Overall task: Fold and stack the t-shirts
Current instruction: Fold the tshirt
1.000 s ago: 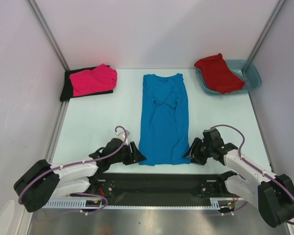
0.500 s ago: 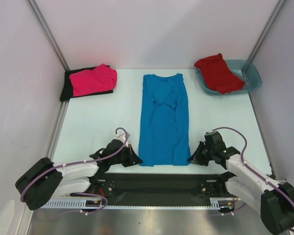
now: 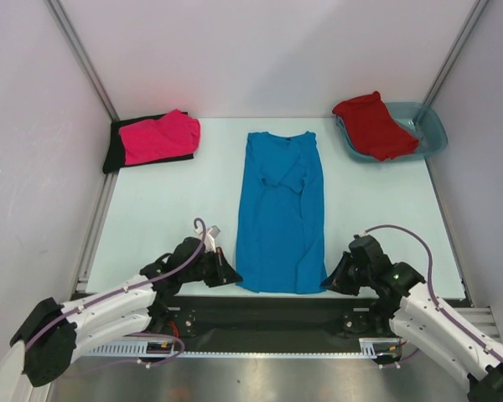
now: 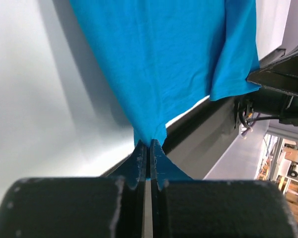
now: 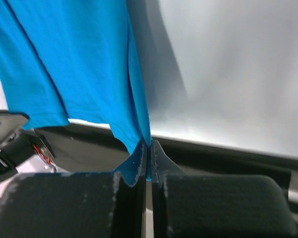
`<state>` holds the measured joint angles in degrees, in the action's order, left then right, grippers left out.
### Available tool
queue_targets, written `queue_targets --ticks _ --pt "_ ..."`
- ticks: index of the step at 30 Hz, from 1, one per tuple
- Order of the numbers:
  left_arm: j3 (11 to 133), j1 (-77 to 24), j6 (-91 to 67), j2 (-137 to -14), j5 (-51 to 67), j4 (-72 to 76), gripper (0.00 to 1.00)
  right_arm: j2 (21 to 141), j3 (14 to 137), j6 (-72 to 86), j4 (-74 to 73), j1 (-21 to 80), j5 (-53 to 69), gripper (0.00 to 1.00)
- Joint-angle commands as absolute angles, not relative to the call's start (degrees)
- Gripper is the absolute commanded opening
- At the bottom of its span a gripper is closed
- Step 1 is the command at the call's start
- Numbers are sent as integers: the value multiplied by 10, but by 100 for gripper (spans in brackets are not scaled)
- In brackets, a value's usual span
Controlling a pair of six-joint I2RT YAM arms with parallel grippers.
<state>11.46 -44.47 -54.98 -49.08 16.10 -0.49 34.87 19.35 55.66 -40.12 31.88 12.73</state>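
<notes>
This looks like a robot lab, inside a small test booth. 2 robot arms, the left arm (image 3: 109, 306) and the right arm (image 3: 438, 318), are bolted to a black rail (image 3: 268, 316) at the near edge of a pale table (image 3: 151, 218). Thin cables (image 3: 392, 227) loop over the arms. Plain white walls (image 3: 260, 50) close the table in on 3 sides, with bare metal posts (image 3: 82, 63) at the corners. A shiny metal sheet (image 3: 260, 381) lies in front of the rail. A blue t-shirt (image 3: 281, 209) lies flat in the middle, and a teal plastic tub (image 3: 434, 127) sits in the far right corner. Past the table edge, the left wrist view shows some blurry gear (image 4: 290, 163).
</notes>
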Motion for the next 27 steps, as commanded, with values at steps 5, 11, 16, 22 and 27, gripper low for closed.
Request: queue_targets --ticks 5,11,16,22,27 --pt "113 -444 -554 -459 192 -59 0 310 205 681 -469 423 60 0" --pt "111 -444 -562 -463 193 -52 0 397 231 636 -411 438 25 0" --pt "185 -444 -523 -503 165 -62 0 469 308 564 -367 435 -39 0" --pt "304 -441 -460 -590 131 -90 0 542 373 490 -328 406 -42 0" --pt "387 -423 -418 -655 121 -103 0 578 403 444 -306 366 -22 0"
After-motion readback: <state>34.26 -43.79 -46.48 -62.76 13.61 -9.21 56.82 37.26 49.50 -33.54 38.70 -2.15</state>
